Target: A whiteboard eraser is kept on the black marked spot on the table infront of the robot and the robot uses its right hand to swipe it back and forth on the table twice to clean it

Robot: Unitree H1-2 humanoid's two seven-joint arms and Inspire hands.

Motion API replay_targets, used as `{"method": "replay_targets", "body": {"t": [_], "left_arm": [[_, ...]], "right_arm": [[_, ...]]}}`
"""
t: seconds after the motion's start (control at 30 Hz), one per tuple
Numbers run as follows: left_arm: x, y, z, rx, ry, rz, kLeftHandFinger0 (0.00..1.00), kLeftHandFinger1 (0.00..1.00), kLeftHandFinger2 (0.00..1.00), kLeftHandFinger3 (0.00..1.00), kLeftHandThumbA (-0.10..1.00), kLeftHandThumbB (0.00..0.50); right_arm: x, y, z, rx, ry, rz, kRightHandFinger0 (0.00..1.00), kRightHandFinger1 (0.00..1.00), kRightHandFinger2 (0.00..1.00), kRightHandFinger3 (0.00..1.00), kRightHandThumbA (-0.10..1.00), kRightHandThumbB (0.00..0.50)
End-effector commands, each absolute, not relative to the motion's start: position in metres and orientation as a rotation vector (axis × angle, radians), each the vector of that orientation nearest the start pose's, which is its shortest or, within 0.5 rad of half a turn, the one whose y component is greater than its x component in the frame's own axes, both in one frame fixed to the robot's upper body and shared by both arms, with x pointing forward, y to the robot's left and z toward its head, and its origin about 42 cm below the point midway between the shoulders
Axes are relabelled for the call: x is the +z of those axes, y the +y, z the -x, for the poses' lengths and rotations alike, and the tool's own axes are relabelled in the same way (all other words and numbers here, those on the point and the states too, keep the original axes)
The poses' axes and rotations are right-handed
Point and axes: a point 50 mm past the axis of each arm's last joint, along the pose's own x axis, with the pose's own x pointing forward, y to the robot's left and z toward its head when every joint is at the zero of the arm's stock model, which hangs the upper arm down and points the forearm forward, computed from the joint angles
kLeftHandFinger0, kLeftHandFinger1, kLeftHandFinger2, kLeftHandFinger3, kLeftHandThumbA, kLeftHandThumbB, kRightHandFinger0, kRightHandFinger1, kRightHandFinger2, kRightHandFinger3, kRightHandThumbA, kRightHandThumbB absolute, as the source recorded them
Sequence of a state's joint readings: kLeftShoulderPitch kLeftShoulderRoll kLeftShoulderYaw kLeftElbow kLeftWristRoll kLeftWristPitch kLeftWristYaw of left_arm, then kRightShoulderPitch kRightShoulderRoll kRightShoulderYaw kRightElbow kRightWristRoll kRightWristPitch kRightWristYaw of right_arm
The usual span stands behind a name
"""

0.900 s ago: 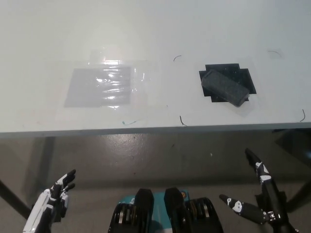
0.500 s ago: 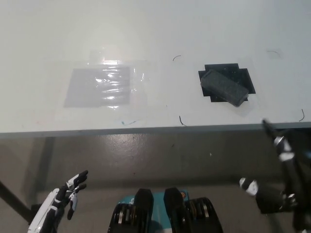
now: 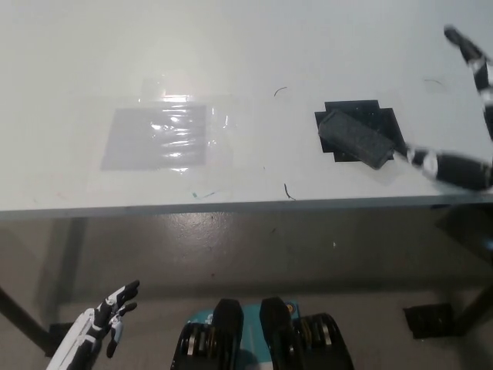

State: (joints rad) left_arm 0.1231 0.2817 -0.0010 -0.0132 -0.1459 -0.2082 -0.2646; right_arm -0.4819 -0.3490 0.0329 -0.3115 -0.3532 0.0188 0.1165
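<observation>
Now I saw the right robot hand over the far right edge of the table, blurred, with its fingers spread wide apart and holding nothing. One dark finger reached up toward the top right corner of the view, while another stretched left, its tip just beside the lower right corner of the whiteboard eraser; I could not tell whether it touched. The eraser lay tilted on the black marked spot, covering most of the spot's left and lower part and overhanging its lower edge a little. Well to the left on the table sat a grey patch under shiny clear film. A few thin dark pen marks showed on the white surface near the spot. The left robot hand hung low at the lower left, below the table edge, its fingers loosely apart and empty.
</observation>
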Motion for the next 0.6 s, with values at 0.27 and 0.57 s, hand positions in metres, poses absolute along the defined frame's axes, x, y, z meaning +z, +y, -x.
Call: {"method": "replay_targets", "body": {"t": [0.27,0.57], "left_arm": [[0.104,0.306,-0.227,-0.320,-0.088,-0.217,1.00,1.00,1.00,1.00,0.92,0.474],[0.098,0.306,-0.213,-0.313,-0.069,-0.230,1.00,1.00,1.00,1.00,0.93,0.491]], "right_arm": [[0.484,-0.178,-0.552,0.015,-0.151,1.195,1.00,1.00,1.00,1.00,1.00,0.467],[0.447,-0.151,-0.597,0.054,0.096,1.253,1.00,1.00,1.00,1.00,1.00,0.424]]}}
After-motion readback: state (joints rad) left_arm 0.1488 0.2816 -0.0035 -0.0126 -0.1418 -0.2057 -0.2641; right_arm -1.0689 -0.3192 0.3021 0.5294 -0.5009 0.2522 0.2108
